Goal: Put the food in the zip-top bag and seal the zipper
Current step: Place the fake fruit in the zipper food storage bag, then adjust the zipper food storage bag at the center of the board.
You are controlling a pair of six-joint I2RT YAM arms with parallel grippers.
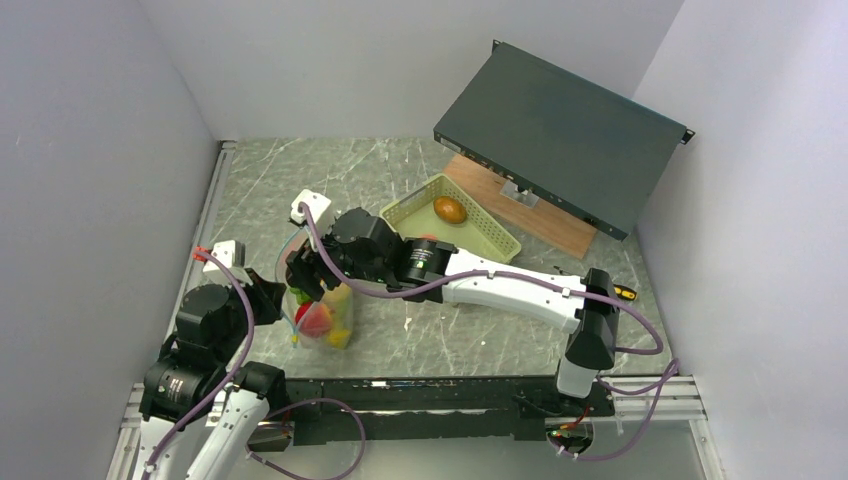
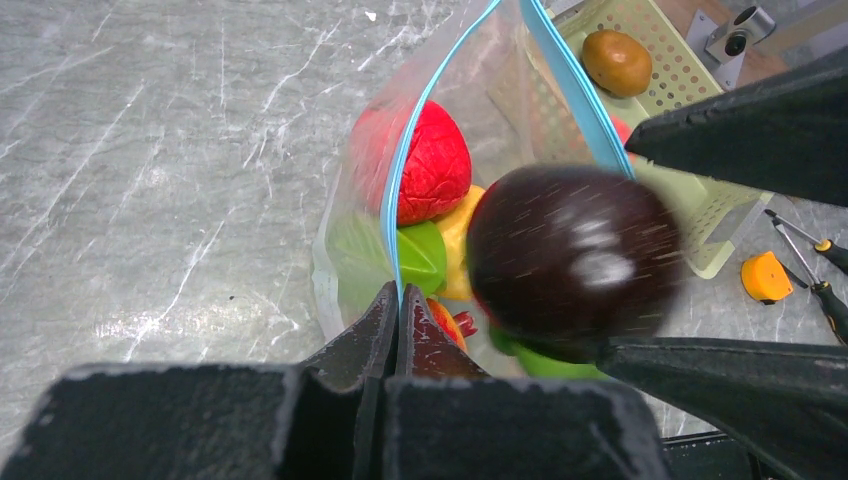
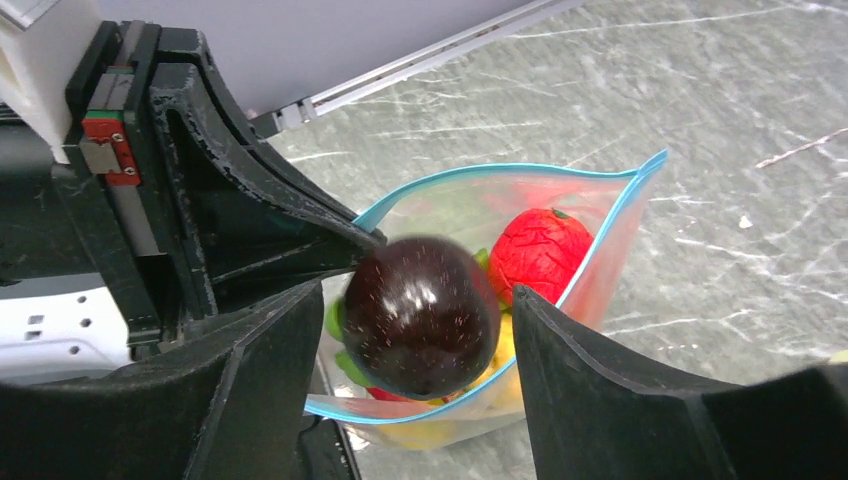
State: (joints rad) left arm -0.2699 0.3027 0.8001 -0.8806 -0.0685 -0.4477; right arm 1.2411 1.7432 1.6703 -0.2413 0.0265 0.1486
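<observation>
The zip-top bag (image 1: pixel 325 315) stands open, its teal zipper (image 2: pixel 400 180) spread into a loop (image 3: pixel 520 172). My left gripper (image 2: pixel 400 295) is shut on the bag's near rim. Directly above the mouth my right gripper (image 3: pixel 420 290) is open. A dark, glossy round food (image 3: pixel 425 315) sits blurred between its fingers (image 2: pixel 760 130), with a gap on one side. Inside the bag lie a red food (image 3: pixel 540 250), a green one (image 2: pixel 420 255) and a yellow one (image 2: pixel 455 235). A brown food (image 1: pixel 449 210) rests in the basket.
The pale green slatted basket (image 1: pixel 490 240) stands behind the bag. A dark flat box (image 1: pixel 560 135) leans over a wooden board (image 1: pixel 540 215) at the back right. Screwdrivers (image 2: pixel 815 270) and a flat orange piece (image 2: pixel 765 277) lie to the right.
</observation>
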